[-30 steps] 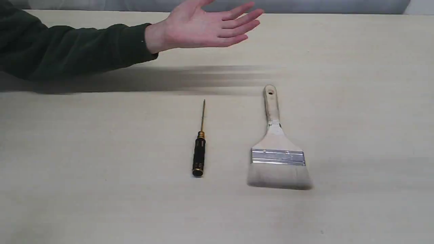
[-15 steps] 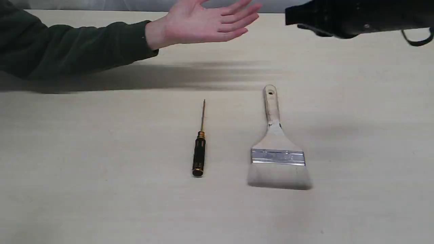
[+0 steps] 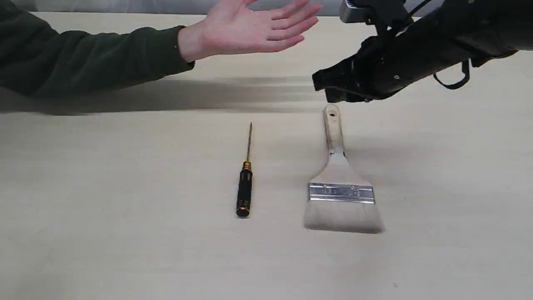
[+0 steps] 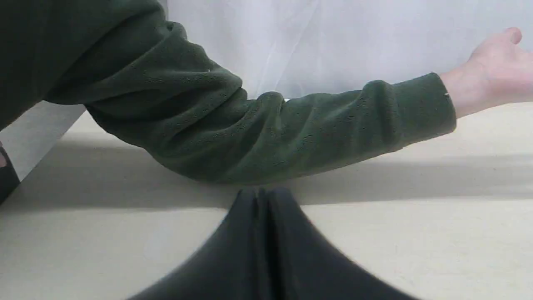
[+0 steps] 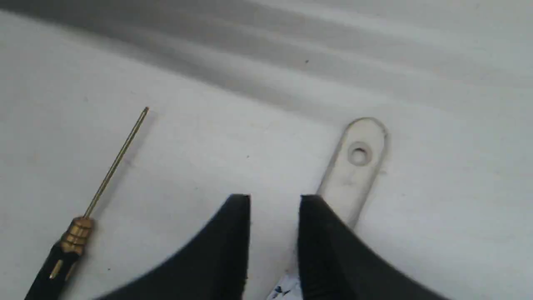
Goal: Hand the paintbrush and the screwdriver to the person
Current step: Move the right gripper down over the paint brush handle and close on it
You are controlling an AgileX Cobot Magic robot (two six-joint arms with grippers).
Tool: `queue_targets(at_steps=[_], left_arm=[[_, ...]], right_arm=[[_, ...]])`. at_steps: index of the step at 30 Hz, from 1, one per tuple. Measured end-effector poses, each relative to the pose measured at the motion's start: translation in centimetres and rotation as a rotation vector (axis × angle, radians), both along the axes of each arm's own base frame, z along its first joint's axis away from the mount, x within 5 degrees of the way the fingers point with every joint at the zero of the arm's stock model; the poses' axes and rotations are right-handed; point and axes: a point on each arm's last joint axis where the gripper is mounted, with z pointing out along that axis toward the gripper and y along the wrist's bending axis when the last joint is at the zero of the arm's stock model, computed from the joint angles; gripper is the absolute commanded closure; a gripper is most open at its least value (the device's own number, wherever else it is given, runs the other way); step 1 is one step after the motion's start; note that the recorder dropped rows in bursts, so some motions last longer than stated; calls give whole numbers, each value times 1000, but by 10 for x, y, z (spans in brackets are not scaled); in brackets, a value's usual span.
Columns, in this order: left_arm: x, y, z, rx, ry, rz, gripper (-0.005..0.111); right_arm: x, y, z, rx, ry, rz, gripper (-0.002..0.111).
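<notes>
step: reaching for wide flat pale-bristled wood-handled paintbrush [image 3: 339, 179], not yet gripped
right pincer [image 5: 275, 200]: jaws parted, empty; handle end just under one jaw
slim black-and-gold screwdriver [image 3: 245, 183]: beside pincer, on beige tabletop [image 3: 125, 233]
left pincer [image 4: 262, 193]: closed, empty
next: centre over handle, lower, close, carry to person's open hand [image 3: 250, 29]

We see the black two-fingered tool [image 5: 275, 200] with its fingers [image 5: 233, 250] held a little apart, and the pale smooth surface [image 5: 437, 208] shows in the gap between them. The light wooden handle of the flat paintbrush [image 5: 354, 166], with a round hole near its rounded end, lies on the surface and runs under one finger; the rest of the brush is hidden. On the side of the other finger, well apart from this handle, lies the slim screwdriver [image 5: 79, 233] with a thin gold shaft, gold collar and black grip. A wide grey shadow [image 5: 250, 54] crosses the surface beyond both.
</notes>
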Motion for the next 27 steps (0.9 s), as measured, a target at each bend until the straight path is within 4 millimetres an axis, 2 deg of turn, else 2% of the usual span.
queue_targets(at_steps=[3, 5, 10, 17, 27], left_arm=[[0, 0, 0, 0, 0, 0, 107], [0, 0, 0, 0, 0, 0, 107], [0, 0, 0, 0, 0, 0, 107], [0, 0, 0, 0, 0, 0, 107], [0, 0, 0, 0, 0, 0, 107]], right_arm=[[1, 2, -5, 13, 62, -6, 54], [1, 3, -8, 19, 91, -14, 49], [-2, 4, -19, 24, 174, -26, 48], [-1, -1, -47, -53, 283, -80, 48], [3, 7, -70, -67, 333, -107, 48]])
